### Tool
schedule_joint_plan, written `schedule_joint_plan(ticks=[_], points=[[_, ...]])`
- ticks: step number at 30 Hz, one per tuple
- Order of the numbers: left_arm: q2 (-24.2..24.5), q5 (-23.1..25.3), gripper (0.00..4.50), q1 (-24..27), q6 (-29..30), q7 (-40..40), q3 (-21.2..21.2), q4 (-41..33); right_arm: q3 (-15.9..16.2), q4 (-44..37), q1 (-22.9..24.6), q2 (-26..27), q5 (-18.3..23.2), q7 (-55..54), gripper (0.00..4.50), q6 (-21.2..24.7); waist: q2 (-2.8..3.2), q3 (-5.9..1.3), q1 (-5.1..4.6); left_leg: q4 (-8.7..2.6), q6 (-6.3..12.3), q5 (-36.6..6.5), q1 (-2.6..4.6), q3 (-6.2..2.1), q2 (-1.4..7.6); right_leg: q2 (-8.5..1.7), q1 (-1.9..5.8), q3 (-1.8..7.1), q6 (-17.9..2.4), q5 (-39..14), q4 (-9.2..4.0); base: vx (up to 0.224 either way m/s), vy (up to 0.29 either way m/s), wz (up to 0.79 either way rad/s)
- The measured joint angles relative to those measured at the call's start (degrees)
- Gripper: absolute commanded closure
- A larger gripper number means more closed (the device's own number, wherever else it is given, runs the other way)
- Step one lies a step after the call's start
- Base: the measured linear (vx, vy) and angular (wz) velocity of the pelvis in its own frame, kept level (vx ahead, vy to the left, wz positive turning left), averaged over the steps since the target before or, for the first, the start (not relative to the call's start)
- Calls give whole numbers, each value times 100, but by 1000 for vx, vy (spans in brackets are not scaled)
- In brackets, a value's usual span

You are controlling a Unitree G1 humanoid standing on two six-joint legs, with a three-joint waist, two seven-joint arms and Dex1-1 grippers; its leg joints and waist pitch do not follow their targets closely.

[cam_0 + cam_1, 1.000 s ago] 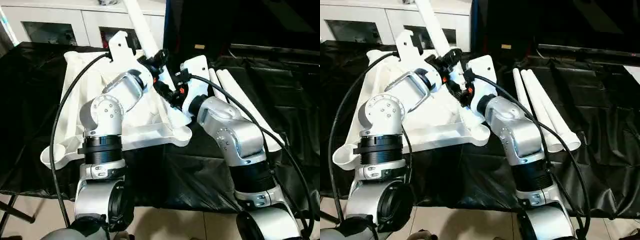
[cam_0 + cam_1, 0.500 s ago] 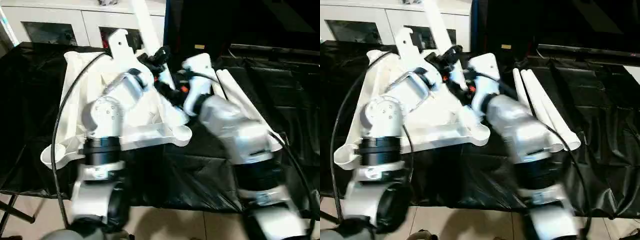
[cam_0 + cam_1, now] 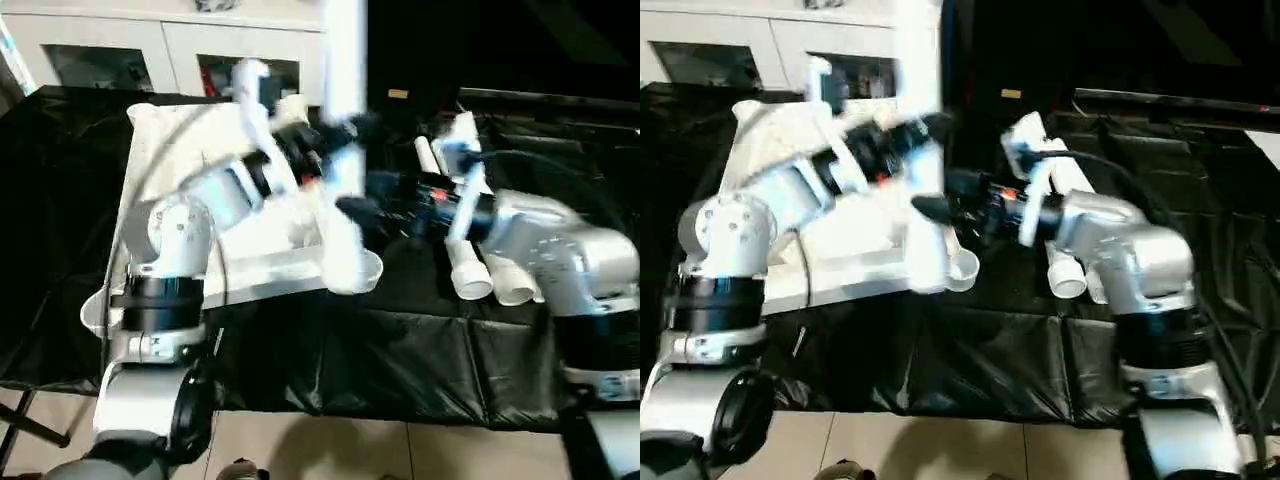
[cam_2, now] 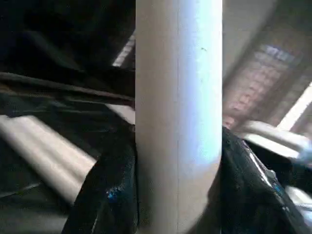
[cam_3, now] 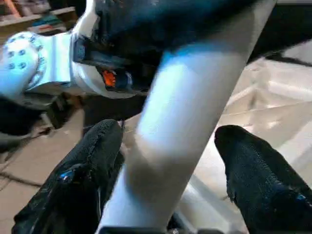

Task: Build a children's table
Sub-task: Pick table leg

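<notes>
A white leg (image 3: 343, 150) is held nearly upright over the tabletop's (image 3: 180, 150) near corner socket (image 3: 358, 270), pinched by the left hand (image 4: 178, 195); the right hand (image 5: 165, 161) is spread beside it. Next, seating it likely requires alignment and downward pressure.

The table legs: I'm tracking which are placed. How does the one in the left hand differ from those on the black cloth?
The held leg stands nearly upright at the tabletop's corner socket, gripped by the left hand. The spare legs lie flat on the black cloth, ungripped. All are white tubes.
</notes>
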Motion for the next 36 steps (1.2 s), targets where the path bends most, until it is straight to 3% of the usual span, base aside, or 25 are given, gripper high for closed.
schedule_joint_plan(ticks=[6,13,21,24,26,28,29,36], points=[[49,-355,265,-1,63,-714,-104,-93,319,23,4,-242,167,839,100,160,1,0,-1,0,3,6,4,0,1,0,3,-1,-3,2,4,0,0,0],[98,-571,265,-1,128,-1109,-103,-112,374,129,1,-271,330,1150,100,235,1,0,2,0,10,12,4,0,1,0,4,-1,-8,5,4,0,0,0],[116,-657,265,15,150,-1209,-101,-115,388,147,-2,-207,406,1312,177,299,1,0,5,0,23,20,4,0,1,0,4,-2,-9,6,3,0,0,0],[84,-660,265,17,146,-1210,-101,-115,438,146,-2,-176,502,1353,183,353,1,0,6,0,24,21,4,0,1,0,4,-2,-9,6,3,0,0,0],[42,-660,265,17,142,-1210,-111,-115,497,144,-1,-157,511,1363,223,369,1,0,7,0,24,21,4,0,1,0,4,-2,-9,6,4,0,0,0],[42,-660,265,17,126,-1210,-111,-114,497,141,-1,-150,515,1371,223,372,1,0,7,0,24,22,4,0,1,0,4,-2,-9,6,4,0,0,0],[41,-660,265,17,105,-1223,-125,-116,496,143,-1,-136,511,1356,187,371,1,0,9,0,24,21,4,0,1,0,4,-2,-9,6,4,0,0,0],[4,-673,266,17,87,-1232,-154,-115,497,157,-1,-15,488,1274,140,360,1,0,8,0,24,21,4,0,1,-1,4,-2,-9,6,4,0,0,0]])
